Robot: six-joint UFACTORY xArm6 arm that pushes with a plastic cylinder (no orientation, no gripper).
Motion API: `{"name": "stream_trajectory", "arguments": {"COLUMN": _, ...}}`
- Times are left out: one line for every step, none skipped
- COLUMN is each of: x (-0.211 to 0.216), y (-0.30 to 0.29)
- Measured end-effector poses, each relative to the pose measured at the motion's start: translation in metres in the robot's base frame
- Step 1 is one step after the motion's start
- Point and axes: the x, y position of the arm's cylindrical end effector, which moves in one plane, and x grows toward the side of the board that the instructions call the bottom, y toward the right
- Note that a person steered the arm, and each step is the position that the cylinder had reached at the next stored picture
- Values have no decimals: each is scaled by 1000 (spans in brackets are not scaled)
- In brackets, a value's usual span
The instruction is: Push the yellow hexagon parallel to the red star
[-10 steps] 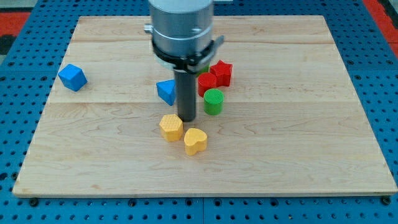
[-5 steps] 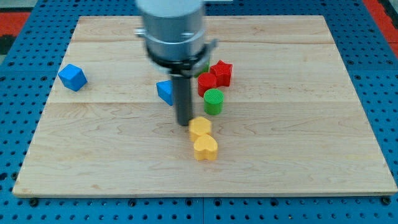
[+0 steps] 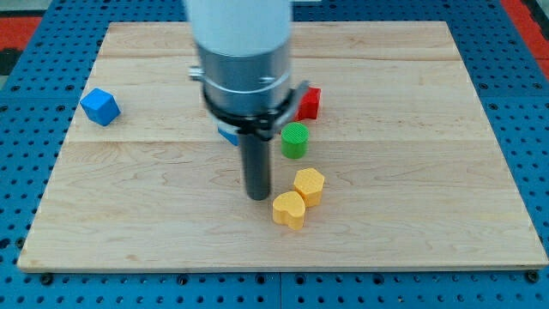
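The yellow hexagon lies below the board's middle, touching the yellow heart at its lower left. My tip rests on the board just left of both, close to the heart. The red star peeks out to the right of the arm's body, near the view's top middle; part of it is hidden. A green cylinder stands between the star and the hexagon.
A blue block sits at the board's left. Another blue block is mostly hidden behind the rod. The wooden board lies on a blue pegboard.
The yellow hexagon has slid to the right, from left of the rod to right of it, and the yellow heart shifted right and down. My tip moved lower in the view; the arm now partly hides the red blocks.
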Motion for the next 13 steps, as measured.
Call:
{"name": "stream_trajectory", "arguments": {"x": -15, "y": 63}}
{"name": "stream_trajectory", "arguments": {"x": -42, "y": 123}}
{"name": "stream_trajectory", "arguments": {"x": -39, "y": 101}}
{"name": "stream_trajectory", "arguments": {"x": -8, "y": 76}}
{"name": "stream_trajectory", "arguments": {"x": 6, "y": 115}}
{"name": "stream_trajectory", "arguments": {"x": -11, "y": 170}}
{"name": "stream_trajectory", "arguments": {"x": -57, "y": 200}}
{"name": "stream_trajectory", "arguments": {"x": -63, "y": 204}}
{"name": "stream_trajectory", "arguments": {"x": -49, "y": 195}}
{"name": "stream_trajectory", "arguments": {"x": -58, "y": 194}}
{"name": "stream_trajectory", "arguments": {"x": -65, "y": 209}}
{"name": "stream_trajectory", "arguments": {"x": -60, "y": 215}}
{"name": "stream_trajectory", "arguments": {"x": -78, "y": 238}}
